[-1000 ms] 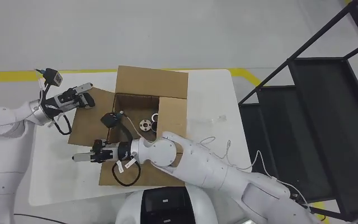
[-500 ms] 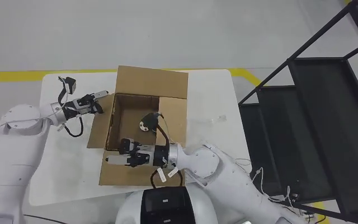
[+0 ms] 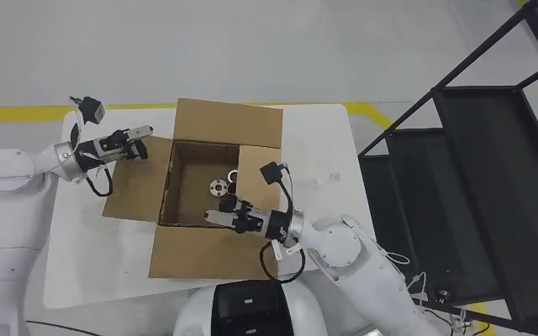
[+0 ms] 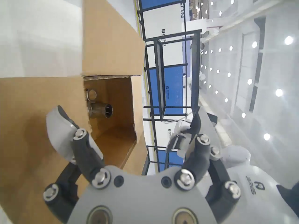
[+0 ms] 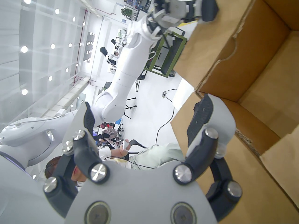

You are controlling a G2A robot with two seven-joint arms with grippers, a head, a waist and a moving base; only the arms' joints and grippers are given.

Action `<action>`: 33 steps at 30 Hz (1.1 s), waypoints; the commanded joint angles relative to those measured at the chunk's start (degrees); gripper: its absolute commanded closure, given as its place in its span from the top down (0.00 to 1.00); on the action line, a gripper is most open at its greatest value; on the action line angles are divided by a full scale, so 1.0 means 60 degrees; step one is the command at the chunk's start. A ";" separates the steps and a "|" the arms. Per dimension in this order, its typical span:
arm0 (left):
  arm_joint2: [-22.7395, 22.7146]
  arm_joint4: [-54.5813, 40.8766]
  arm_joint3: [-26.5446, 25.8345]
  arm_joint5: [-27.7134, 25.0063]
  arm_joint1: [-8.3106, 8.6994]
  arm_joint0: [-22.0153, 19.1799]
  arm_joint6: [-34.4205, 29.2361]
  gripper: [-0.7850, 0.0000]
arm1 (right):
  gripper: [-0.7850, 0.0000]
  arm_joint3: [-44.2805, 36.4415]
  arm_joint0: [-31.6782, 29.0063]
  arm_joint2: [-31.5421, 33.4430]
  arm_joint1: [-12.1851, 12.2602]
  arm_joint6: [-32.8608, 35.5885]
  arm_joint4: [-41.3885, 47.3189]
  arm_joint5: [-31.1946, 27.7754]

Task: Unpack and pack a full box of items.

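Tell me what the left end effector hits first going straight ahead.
Likely the cardboard box, its near wall just ahead of the left end effector; height unclear, it might clear the rim.

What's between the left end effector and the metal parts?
Top view: the box's opened flap and side wall, with the left end effector at the flap and metal parts inside.

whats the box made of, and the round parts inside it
The box looks like plain brown corrugated cardboard, matte: layered fluting shows along a cut edge and one rim is torn ragged. The round parts inside seem to be metal, silvery with bright glints; which metal cannot be told.
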 commanded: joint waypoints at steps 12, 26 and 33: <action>0.3311 0.0755 -0.0814 0.0157 -0.0668 -0.1710 -0.0437 1.00 | 1.00 -0.0215 -0.1201 0.1969 0.0365 0.0277 0.0629 0.0014; 0.6762 -0.0040 0.3522 -0.1495 -0.2585 -0.3529 0.0870 1.00 | 1.00 -0.0087 -0.1801 0.2898 0.0576 0.0646 0.1465 -0.0500; 0.7449 0.0031 0.4532 -0.1748 -0.3278 -0.3942 0.1211 1.00 | 1.00 -0.0059 -0.1917 0.2863 0.0628 0.0639 0.1451 -0.0667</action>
